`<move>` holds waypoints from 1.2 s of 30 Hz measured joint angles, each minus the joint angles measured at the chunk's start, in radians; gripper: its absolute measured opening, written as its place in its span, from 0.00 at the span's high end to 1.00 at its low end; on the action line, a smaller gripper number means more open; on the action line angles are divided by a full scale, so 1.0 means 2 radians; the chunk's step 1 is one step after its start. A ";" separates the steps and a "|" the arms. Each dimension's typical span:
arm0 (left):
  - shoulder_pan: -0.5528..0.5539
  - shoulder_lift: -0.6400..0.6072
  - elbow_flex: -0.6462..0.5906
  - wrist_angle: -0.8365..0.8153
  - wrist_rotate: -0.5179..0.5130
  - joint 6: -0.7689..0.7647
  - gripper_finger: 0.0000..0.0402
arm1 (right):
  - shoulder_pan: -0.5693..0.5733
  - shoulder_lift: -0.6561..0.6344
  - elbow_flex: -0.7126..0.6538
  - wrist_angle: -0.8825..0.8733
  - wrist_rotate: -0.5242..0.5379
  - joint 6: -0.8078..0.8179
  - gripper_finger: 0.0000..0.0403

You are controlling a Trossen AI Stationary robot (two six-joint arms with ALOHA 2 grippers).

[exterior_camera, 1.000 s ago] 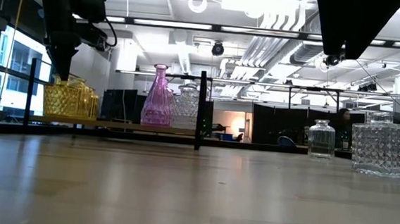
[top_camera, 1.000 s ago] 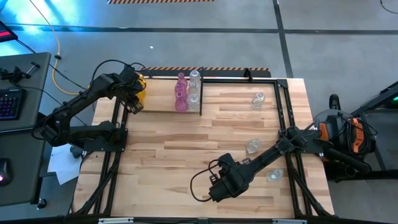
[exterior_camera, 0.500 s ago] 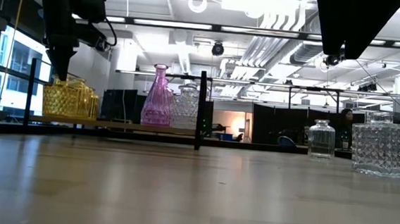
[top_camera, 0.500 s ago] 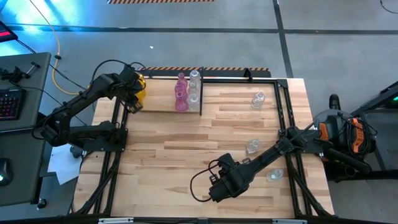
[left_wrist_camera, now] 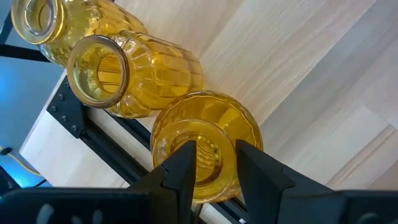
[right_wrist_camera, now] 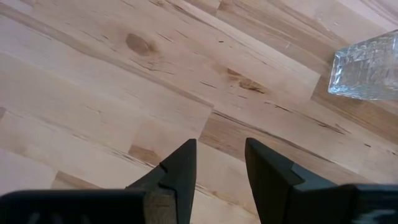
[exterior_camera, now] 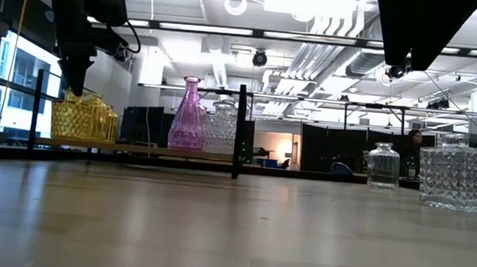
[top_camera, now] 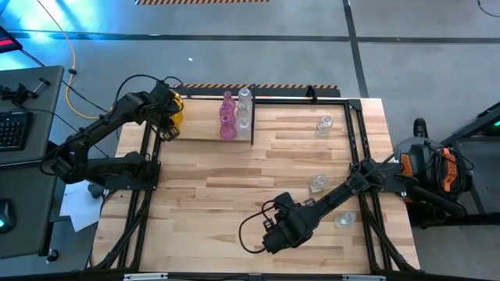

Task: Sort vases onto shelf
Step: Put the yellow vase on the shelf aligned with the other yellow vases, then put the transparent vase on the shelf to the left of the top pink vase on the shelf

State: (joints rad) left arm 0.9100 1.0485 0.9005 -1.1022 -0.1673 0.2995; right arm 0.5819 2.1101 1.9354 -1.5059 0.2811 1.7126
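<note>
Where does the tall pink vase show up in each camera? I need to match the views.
High view: pink vase stands on the shelf, just left of the black divider.
Low view: pink vase left of the divider, clear vase between them.
Left wrist view: not in it.
Right wrist view: not in it.
Shared landmark: the divider.

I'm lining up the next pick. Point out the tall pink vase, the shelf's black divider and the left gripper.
tall pink vase [exterior_camera: 187,117]: low view, on its body.
shelf's black divider [exterior_camera: 240,134]: low view, mid-height on the upright.
left gripper [left_wrist_camera: 211,163]: left wrist view, between its fingertips, over the nearest yellow vase [left_wrist_camera: 214,121] neck.
</note>
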 joint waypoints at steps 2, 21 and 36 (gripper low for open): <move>0.000 0.000 0.000 0.000 0.000 0.000 0.74 | 0.000 0.000 0.000 0.001 0.000 0.000 0.71; 0.000 -0.053 0.060 -0.038 -0.001 0.000 0.74 | -0.006 0.000 0.000 0.009 0.003 -0.006 0.71; -0.001 -0.128 0.166 -0.025 0.310 -0.075 0.74 | -0.075 0.002 0.061 0.030 0.080 -0.208 0.71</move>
State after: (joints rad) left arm 0.9077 0.7933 1.2327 -1.1530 0.4534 0.1491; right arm 0.4329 2.1132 2.0571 -1.4462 0.4414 1.2967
